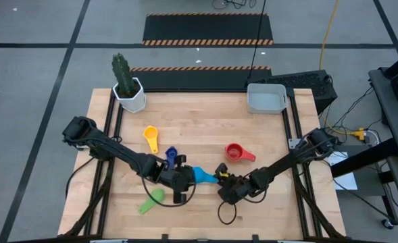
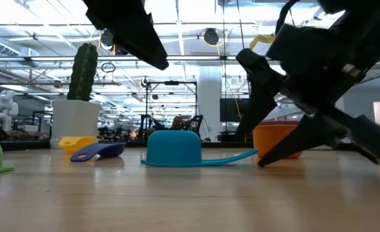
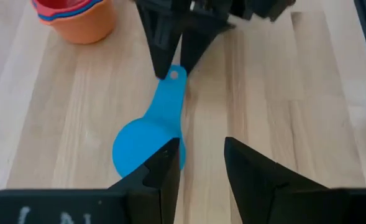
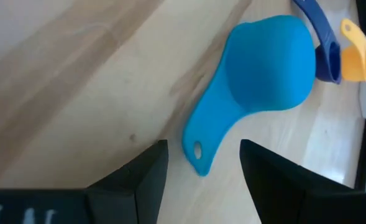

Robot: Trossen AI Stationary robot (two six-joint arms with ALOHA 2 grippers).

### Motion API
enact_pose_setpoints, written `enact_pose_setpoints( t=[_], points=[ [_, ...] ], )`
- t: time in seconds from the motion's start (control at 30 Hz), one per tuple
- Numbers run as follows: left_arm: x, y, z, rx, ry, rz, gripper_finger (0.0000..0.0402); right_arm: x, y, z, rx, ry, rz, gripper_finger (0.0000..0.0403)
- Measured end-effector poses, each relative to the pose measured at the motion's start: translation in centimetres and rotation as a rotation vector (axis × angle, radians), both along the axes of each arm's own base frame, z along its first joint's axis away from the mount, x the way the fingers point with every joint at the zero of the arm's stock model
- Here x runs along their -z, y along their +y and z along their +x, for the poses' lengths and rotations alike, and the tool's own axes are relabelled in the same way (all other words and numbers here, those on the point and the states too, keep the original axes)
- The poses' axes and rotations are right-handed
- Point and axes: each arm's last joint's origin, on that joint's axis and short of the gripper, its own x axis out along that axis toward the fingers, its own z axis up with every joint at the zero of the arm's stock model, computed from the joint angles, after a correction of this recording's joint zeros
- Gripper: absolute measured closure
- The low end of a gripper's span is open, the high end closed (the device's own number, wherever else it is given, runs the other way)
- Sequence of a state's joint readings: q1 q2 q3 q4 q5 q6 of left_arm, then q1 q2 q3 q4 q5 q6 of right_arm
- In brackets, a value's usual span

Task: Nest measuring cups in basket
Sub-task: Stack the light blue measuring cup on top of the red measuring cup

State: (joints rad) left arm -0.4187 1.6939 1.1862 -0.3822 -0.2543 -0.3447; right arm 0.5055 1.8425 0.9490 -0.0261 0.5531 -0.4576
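- High view: the left hand (image 1: 180, 177) and right hand (image 1: 224, 183) meet near the front of the worktop (image 1: 205, 128), with an upturned light blue cup (image 1: 202, 175) between them. The basket (image 1: 266, 98) stands at the far right corner, well apart. A red-topped stack of cups (image 1: 235, 152) lies to the right, the yellow cup (image 1: 151, 136) and dark blue cup (image 1: 171, 154) to the left, the green cup (image 1: 152, 200) near the front edge, and a cactus pot (image 1: 130, 94) at the far left corner.
- Low view: the light blue cup rests mouth down, flat on the wood, its handle pointing at a hand tip; the orange cup (image 2: 277, 140) sits behind.
- Left wrist view: the left hand's fingers (image 3: 164, 174) stand apart, empty, with the bowl just beside one finger and not between the two.
- Right wrist view: the right hand's fingers (image 4: 142, 171) are spread and grasp nothing; the handle tip lies in the gap between them, unclamped.
- Judgement: the handle sits low, so the right hand should descend to the wood, close squarely on the handle, then turn the cup upright before nesting.
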Motion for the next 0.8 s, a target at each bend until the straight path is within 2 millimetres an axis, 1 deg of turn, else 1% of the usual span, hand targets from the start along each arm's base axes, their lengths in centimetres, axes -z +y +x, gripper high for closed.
enact_pose_setpoints(
  t=[0.1, 0.27, 0.67, 0.8],
  points=[
    [-0.2, -0.2, 0.1, -0.003, -0.021, -0.015, 0.0275, 0.1, -0.1, 0.1, -0.027, 0.006, -0.026, 0.0224],
    [-0.2, -0.7, -0.1, 0.002, -0.023, -0.028, 0.0275, 0.5, -0.3, 0.3, -0.045, 0.025, -0.056, 0.0265],
    [-0.1, -2.3, -0.9, 0.042, -0.015, -0.036, 0.0275, 0.8, -0.4, 0.4, -0.088, 0.05, -0.098, 0.0391],
    [-0.1, -2.5, -1.2, 0.052, 0.002, -0.025, 0.0275, 0.7, -0.3, 0.2, -0.067, 0.032, -0.14, 0.0397]
  ],
)
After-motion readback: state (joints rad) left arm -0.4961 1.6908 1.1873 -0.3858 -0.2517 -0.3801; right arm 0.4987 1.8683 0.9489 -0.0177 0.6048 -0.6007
